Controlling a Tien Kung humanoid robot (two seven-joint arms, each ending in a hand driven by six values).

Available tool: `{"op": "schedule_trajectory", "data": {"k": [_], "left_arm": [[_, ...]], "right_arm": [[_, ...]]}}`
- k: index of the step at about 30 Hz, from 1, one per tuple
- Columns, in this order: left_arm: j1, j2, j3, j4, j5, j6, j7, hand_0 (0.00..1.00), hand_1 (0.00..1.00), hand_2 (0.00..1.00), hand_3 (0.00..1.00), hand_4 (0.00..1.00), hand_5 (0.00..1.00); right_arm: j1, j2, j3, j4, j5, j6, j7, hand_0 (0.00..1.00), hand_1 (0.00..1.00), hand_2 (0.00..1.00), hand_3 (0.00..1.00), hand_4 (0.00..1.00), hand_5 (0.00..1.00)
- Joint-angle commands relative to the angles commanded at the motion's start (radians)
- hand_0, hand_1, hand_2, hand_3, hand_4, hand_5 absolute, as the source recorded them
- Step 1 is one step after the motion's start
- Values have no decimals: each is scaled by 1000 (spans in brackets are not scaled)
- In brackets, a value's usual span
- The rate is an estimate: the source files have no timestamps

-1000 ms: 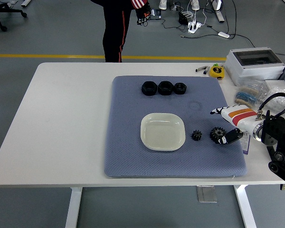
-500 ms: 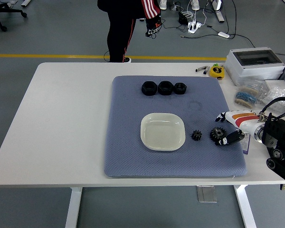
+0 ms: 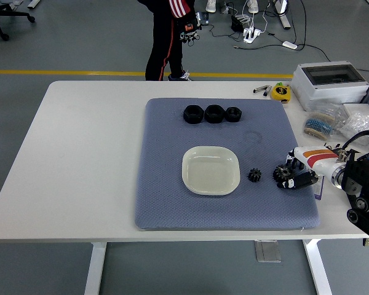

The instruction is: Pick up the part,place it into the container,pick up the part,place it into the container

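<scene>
1. While the cream dish [image 3: 211, 171] sits empty in the middle of the blue mat [image 3: 166, 203], the first pick-up looks like the step in hand, since no part is inside it yet.
2. To the right of the dish, near the mat's right edge, the right hand [image 3: 298, 173] rests low, with its fingers curled in around the bigger black gear [image 3: 281, 174]. It seems to be touching the gear, but I cannot tell if the pinch is tight yet.
3. Between that gear and the dish lies the small black gear [image 3: 254, 175]. It is just beside the dish and free, with nothing touching it.
4. The next move calls for a firm squeeze, a lift straight up, then a short trip left to the dish. The hand should stay clear of the small gear on the way, or it might knock it.
5. Behind the dish, near the mat's far edge, three black nuts [image 3: 213, 114] sit in a row.
6. Far behind the dish, past the table [image 3: 86, 153], a person [image 3: 167, 37] stands on the floor and touches nothing on the table.
7. The left hand is not to be seen.
</scene>
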Motion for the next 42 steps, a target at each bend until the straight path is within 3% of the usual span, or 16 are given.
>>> {"op": "schedule_trajectory", "data": {"k": [1, 6, 7, 14, 21, 25, 28, 33, 38, 42], "left_arm": [[0, 0, 0, 0, -1, 0, 0, 664, 630, 676, 615, 618, 654], [2, 0, -2, 0, 5, -2, 2, 664, 630, 676, 615, 618, 654], [2, 0, -3, 0, 7, -2, 2, 665, 629, 676, 615, 618, 653], [2, -2, -5, 4, -3, 4, 0, 665, 630, 676, 614, 618, 652], [4, 0, 1, 3, -12, 4, -1, 665, 630, 676, 614, 619, 651], [4, 1, 3, 3, -13, 4, -1, 665, 630, 678, 614, 620, 651], [0, 0, 7, 2, -21, 4, -1, 665, 630, 678, 614, 620, 651], [-3, -1, 21, 2, -47, 8, -6, 665, 629, 680, 613, 620, 649], [-1, 1, 29, 0, -56, 8, -11, 665, 630, 683, 613, 620, 649], [2, 1, 33, -1, -65, 10, -15, 665, 630, 683, 613, 620, 649]], "right_arm": [[0, 1, -3, 0, 2, -9, 3, 89, 171, 309, 332, 772, 548], [-1, 7, -12, 0, 11, -41, 15, 89, 171, 309, 332, 772, 548], [-2, 7, -10, 3, 11, -45, 16, 39, 103, 234, 264, 749, 557], [-10, 2, 14, 49, 6, -64, 16, 24, 73, 201, 246, 743, 566], [-3, 6, 34, 138, -40, -58, 1, 26, 67, 192, 238, 743, 567], [11, 13, 32, 196, -74, -42, -13, 24, 65, 185, 236, 746, 562], [35, 29, 29, 218, -75, -3, -30, 24, 65, 185, 236, 746, 562], [77, 66, 7, 215, -66, 19, -40, 23, 61, 179, 234, 746, 561], [119, 127, -21, 148, -44, 57, -57, 22, 59, 175, 237, 745, 559], [142, 161, -47, 118, -30, 60, -60, 22, 59, 175, 237, 745, 559]]}}
